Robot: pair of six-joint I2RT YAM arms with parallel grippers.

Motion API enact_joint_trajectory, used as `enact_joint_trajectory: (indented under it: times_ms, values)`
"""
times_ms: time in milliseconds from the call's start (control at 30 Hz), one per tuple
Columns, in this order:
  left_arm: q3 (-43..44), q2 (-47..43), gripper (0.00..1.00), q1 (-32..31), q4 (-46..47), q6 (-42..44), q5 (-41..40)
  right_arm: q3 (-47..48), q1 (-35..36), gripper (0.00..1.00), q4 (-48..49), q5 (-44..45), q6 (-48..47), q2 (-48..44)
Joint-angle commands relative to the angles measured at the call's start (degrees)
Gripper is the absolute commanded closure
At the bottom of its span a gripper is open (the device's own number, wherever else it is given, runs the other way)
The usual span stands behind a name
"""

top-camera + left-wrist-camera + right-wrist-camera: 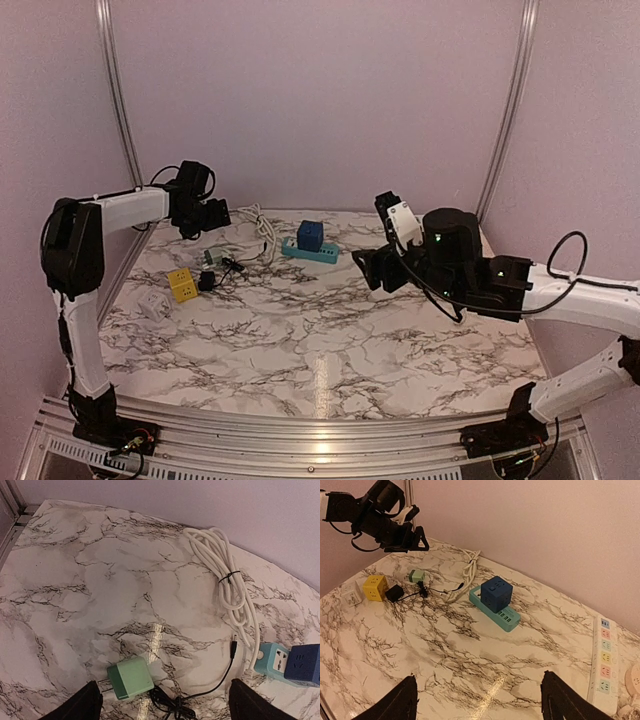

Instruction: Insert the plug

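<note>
Reaching over the far-left corner, the left gripper [165,702] hangs wide and empty above the green plug [131,678]. The right gripper [479,700], also spread wide, hovers right of the teal power strip [507,620].

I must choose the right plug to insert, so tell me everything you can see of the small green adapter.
The green adapter is a small pale-green block with rounded corners, plastic by its look. It lies flat and unplugged on the marble table, its metal prongs pointing away from the teal power strip. A thin black cable is bunched just beside it; whether they touch I cannot tell. The left hand hangs open above, clear of it.
</note>
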Motion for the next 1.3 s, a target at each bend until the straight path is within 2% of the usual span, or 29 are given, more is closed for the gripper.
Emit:
enact_joint_trajectory:
  times_ms: [0,200,400,667,967,1267]
  values:
    - [8.4,6.1,0.12,0.3,-3.8,1.6,-1.5,-1.0,2.8,0.20,-3.6,3.4,3.1,-4.0]
    - [16.6,15.9,0.22,1.2,-8.9,3.5,-6.4,-2.6,4.0,0.20,-5.0,3.5,5.2,-6.1]
    - [17.1,19.5,0.38,1.4,-8.3,5.8,-8.8,-2.9,4.4,0.21,-5.0,3.0,6.4,-6.2]
    - [16.7,20.8,0.40,1.4,-7.5,6.3,-7.4,-1.1,7.2,0.21,-5.3,4.8,6.5,-3.4]
    - [11.3,20.5,0.57,1.3,-4.9,6.4,-5.2,0.0,7.6,0.20,-5.5,4.9,6.2,-3.2]
    - [8.2,18.5,0.55,-0.8,-3.8,8.0,-3.5,0.0,7.6,0.20,-5.5,5.0,5.8,-2.7]
